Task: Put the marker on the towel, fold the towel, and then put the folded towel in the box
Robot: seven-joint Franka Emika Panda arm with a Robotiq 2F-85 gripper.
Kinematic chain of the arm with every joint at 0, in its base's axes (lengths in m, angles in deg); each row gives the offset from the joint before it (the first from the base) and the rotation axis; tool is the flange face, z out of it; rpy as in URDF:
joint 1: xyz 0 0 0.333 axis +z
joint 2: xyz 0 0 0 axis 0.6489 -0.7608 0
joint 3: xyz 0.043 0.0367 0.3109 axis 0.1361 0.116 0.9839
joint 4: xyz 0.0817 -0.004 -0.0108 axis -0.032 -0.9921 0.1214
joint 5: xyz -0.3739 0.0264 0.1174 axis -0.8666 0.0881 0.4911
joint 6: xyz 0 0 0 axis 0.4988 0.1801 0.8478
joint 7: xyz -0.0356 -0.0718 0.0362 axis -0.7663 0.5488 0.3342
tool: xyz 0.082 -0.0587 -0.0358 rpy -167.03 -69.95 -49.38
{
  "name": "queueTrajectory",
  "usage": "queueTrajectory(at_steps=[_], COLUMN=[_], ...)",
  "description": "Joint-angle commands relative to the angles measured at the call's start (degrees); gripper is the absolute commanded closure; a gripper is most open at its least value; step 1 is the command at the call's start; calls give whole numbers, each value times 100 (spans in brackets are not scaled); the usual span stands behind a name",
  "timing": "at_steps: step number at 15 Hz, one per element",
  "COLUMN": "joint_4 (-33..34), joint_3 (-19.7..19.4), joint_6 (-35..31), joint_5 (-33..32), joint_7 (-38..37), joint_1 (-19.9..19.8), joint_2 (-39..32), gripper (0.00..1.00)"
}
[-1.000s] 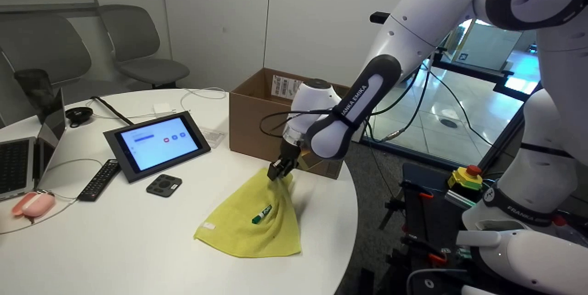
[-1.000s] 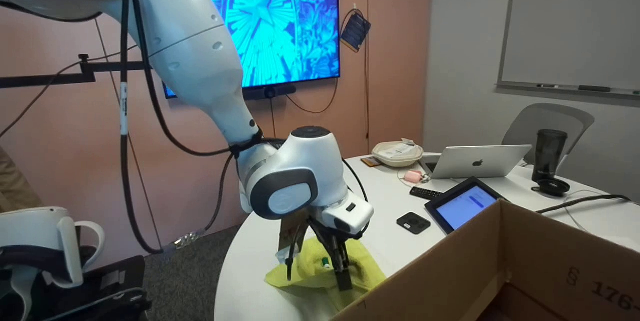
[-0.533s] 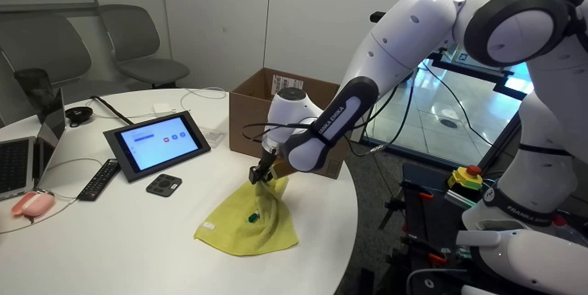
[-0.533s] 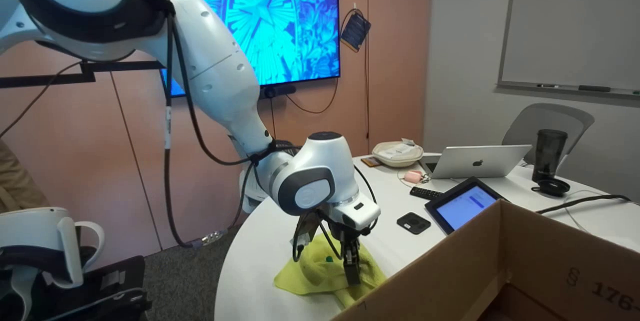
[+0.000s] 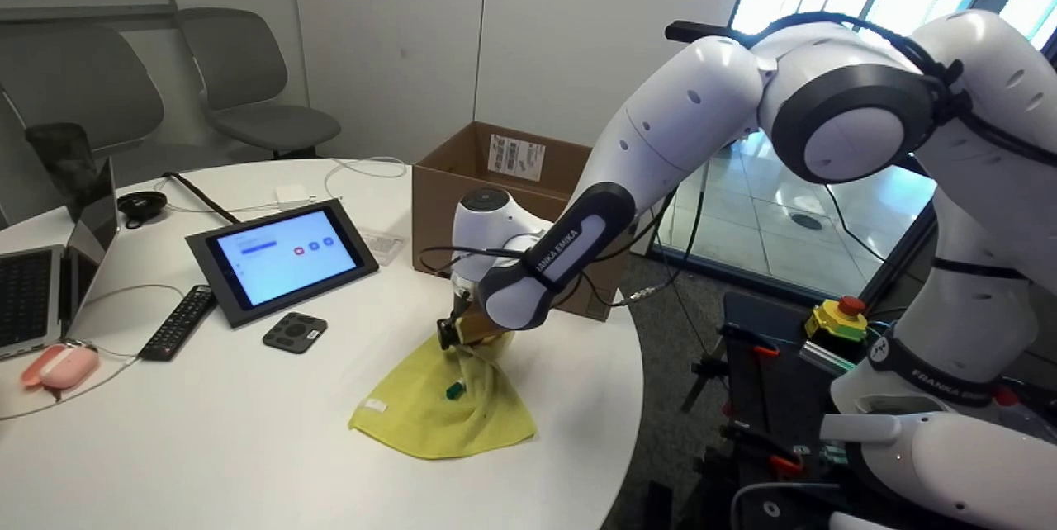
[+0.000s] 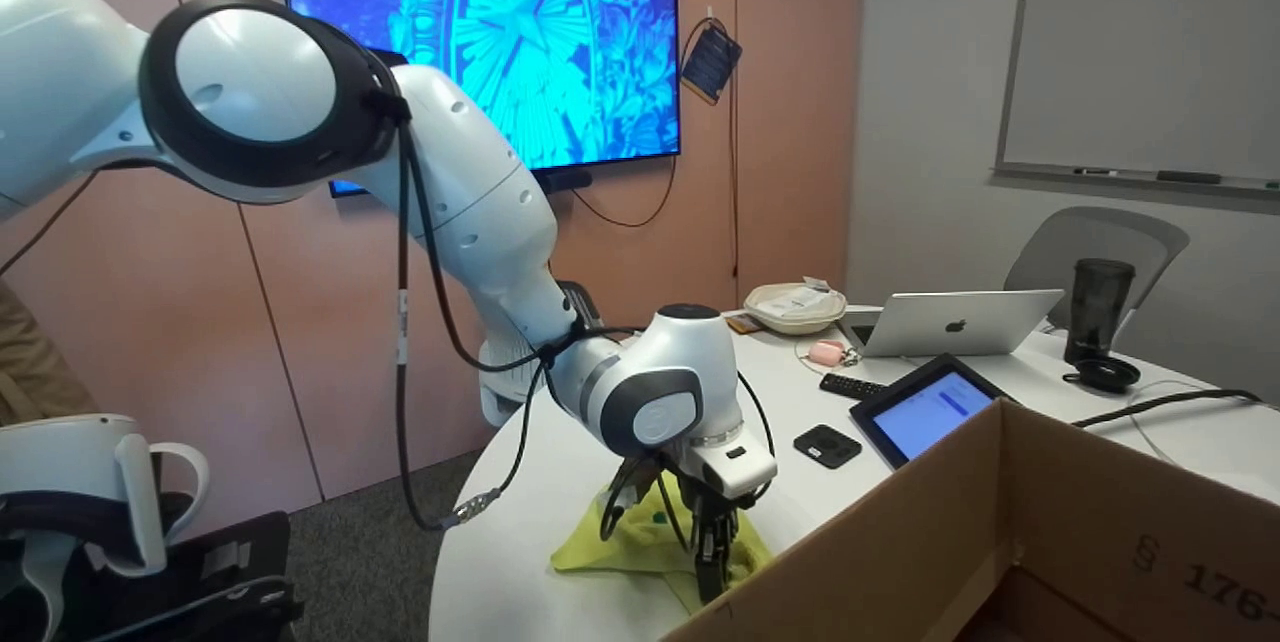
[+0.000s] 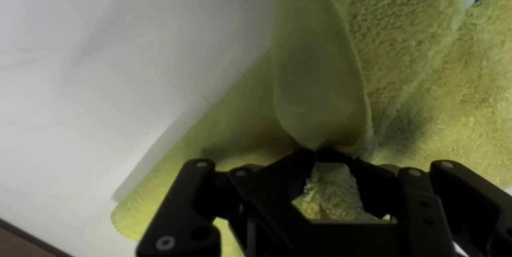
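The towel (image 5: 438, 423), yellow and rucked, lies on the white table (image 5: 272, 439) in an exterior view, a raised fold at its twelve o'clock held by the gripper (image 5: 448, 336); the green marker (image 5: 455, 390) rests on it, partly hidden by that fold. From the towel, the box (image 5: 438, 216) stands at one o'clock, the tablet (image 5: 285, 257) between ten and eleven. In an exterior view, the television (image 6: 540, 42) hangs at eleven o'clock from the towel, the box at three. In the wrist view the fingers (image 7: 376, 185) stand at five o'clock, tips together on a pinch of towel; the marker lies toward two.
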Motion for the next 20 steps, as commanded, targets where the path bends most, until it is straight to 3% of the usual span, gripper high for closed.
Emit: queueTrajectory(at_steps=[1,7,10,15,20], joint_4=[339,-414,-977,-2082,-2777], joint_3=[1,-19,212,793,1417], joint_6=[189,-72,-237,-517,-680], joint_5=[-103,-351,-494,-483,-238], joint_7=[-359,-254,54,995,1960], joint_1=[-71,62,-23,-302,-631], joint_2=[-95,736,1275,2042,2248], gripper=[69,20,0,0,0])
